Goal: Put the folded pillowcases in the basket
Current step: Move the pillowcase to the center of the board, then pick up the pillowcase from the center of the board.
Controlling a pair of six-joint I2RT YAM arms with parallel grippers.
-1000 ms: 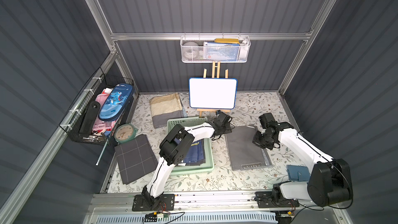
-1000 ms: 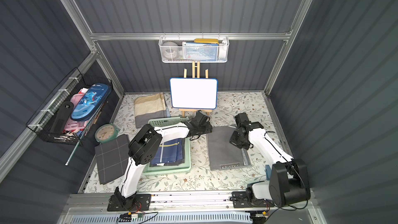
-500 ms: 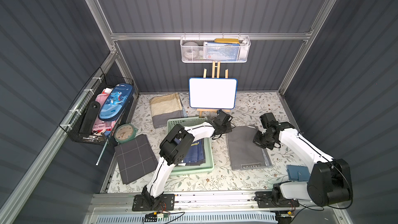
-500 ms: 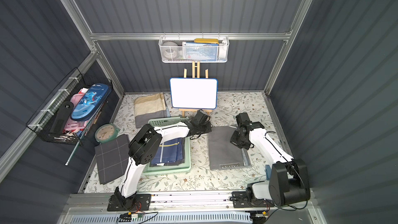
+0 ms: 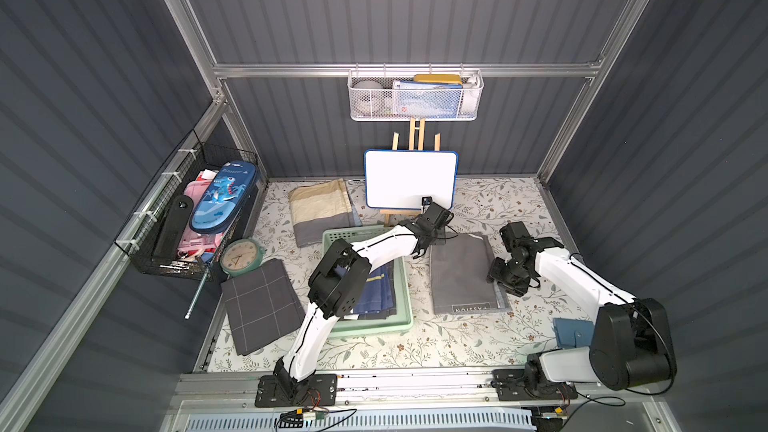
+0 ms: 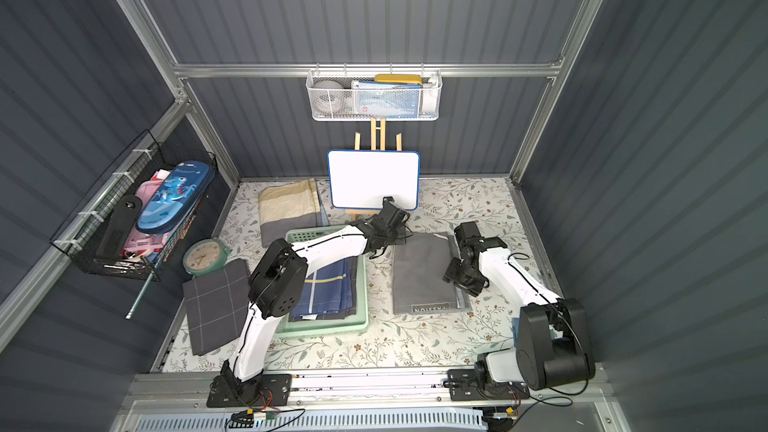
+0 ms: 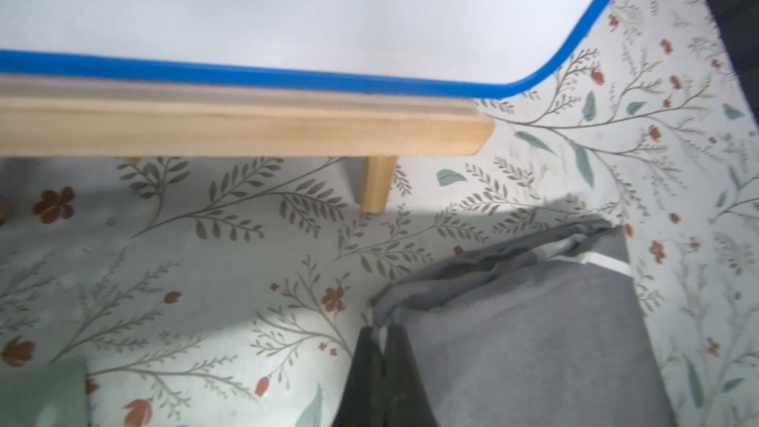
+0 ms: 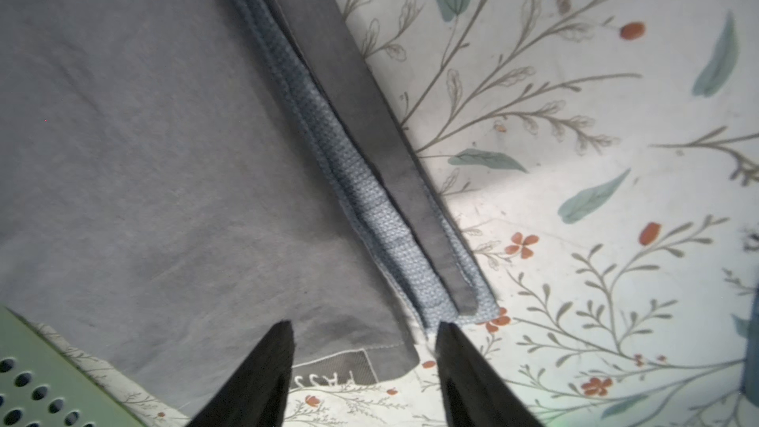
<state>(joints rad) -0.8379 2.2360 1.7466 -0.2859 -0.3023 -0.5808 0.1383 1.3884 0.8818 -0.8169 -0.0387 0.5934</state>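
While the left gripper is pinching the upper-left corner of the grey pillowcase, the right gripper is hovering open at its right edge (long axis running top-to-bottom), basket sitting just left.

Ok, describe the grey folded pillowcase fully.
The grey pillowcase is soft cloth folded into a rectangle, lying on the floral table cover beside the green basket. A printed label marks its near end; blue woven layers line one side. The left hand is shut on a far corner; the right hand is open at that side.
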